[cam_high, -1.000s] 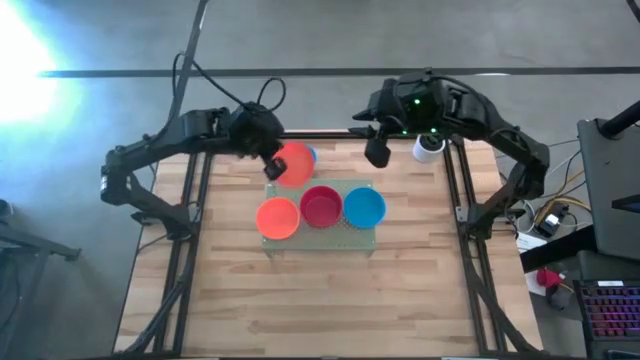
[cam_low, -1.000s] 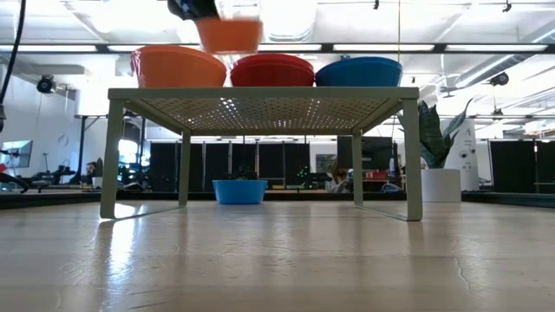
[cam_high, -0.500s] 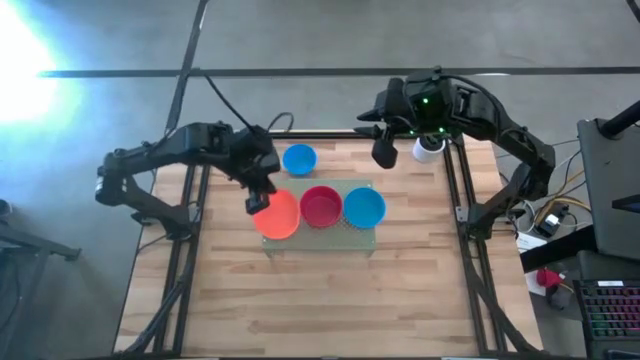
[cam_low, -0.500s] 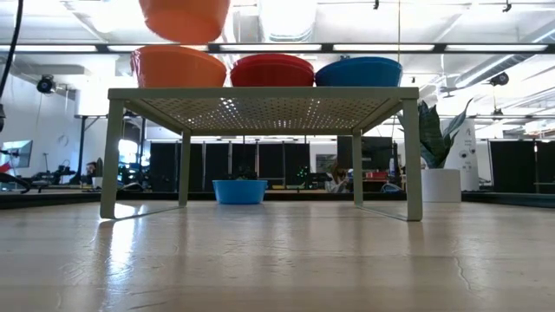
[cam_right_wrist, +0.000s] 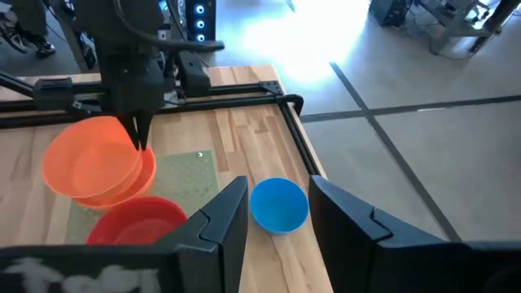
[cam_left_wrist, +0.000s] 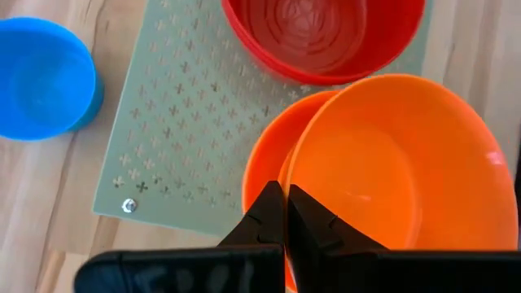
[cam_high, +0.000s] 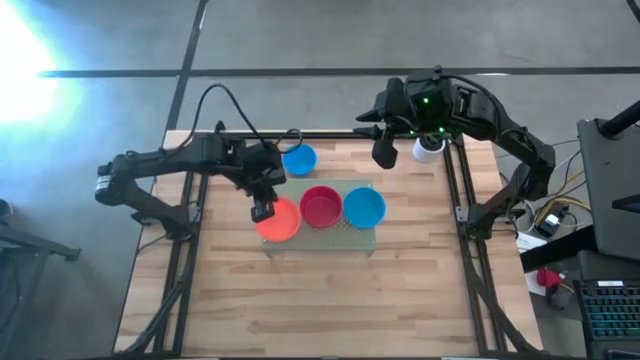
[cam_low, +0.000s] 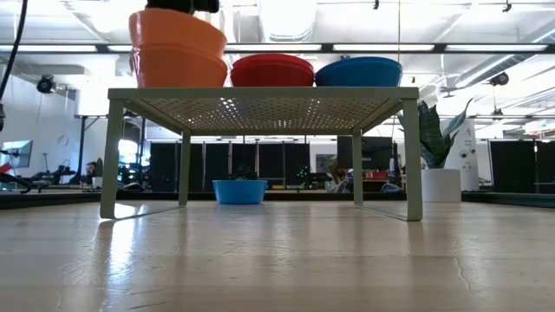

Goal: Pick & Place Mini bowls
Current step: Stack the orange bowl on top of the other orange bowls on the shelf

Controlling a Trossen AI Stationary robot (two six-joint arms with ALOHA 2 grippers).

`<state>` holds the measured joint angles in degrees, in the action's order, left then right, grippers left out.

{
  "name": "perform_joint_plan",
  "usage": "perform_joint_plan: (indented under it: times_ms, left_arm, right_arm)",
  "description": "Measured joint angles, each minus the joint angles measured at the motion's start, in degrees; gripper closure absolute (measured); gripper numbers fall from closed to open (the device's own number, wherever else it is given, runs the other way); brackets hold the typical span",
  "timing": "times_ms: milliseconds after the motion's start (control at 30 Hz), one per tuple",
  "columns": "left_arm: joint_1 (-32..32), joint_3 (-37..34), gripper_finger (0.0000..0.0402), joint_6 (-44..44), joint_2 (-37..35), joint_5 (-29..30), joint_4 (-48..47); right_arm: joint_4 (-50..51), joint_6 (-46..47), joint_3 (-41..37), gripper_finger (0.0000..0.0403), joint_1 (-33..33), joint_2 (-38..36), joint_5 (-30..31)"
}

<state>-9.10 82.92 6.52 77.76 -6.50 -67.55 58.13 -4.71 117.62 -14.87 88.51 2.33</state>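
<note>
A pale green perforated stand (cam_high: 355,232) carries an orange mini bowl (cam_left_wrist: 262,167), a red one (cam_high: 321,206) and a blue one (cam_high: 364,206) in a row. A second orange bowl (cam_left_wrist: 391,163) sits nested in the first, also in the low view (cam_low: 178,28). My left gripper (cam_high: 262,211) is shut on it at the stand's left end. Another blue bowl (cam_high: 298,160) stands on the table beyond the stand. My right gripper (cam_right_wrist: 281,232) hovers open above the far right of the table. My left gripper pinches the upper orange bowl's rim (cam_left_wrist: 291,167) on its left side, one finger inside the bowl and one outside. The fingers (cam_left_wrist: 264,213) come from above, pointing down. The bowl rests in the lower orange bowl (cam_low: 178,68), shifted a little off its centre.
A small white pot (cam_high: 428,149) with a plant stands at the table's far right corner, beside my right arm. The wooden table (cam_high: 320,300) lies bare in front of the stand. Black frame rails (cam_high: 190,250) run along the table's left and right sides.
My left gripper has carried the orange bowl from above the stand's far left edge toward the near side and down. The bowl hung clear above the stand before; it now sits nested in the orange bowl at the stand's left end. The gripper has stayed shut on its rim.
</note>
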Motion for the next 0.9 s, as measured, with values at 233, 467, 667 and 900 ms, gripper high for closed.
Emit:
perform_joint_plan:
  times_ms: [233, 467, 667, 900]
  left_arm:
    - [-0.02, -1.36, 0.0399, 0.28, 0.0, 0.17, 0.19]
    - [-0.02, -1.97, 0.0394, 0.35, 0.02, 0.48, 0.71]
    - [-0.02, -1.97, 0.0393, 0.31, 0.02, 1.66, 2.6]
    - [-0.02, -2.0, 0.0392, -0.16, 0.02, 2.14, 2.74]
  right_arm:
    - [-0.02, 0.22, 0.0, 0.0273, 0.0, 0.02, 0.04]
    - [-0.04, 1.55, 0.0, 0.0282, 0.0, 0.04, 0.2]
    - [-0.11, 1.73, 0.0, 0.028, 0.0, 0.04, 0.22]
    - [-0.17, 1.73, 0.0, 0.0285, 0.0, 0.04, 0.22]
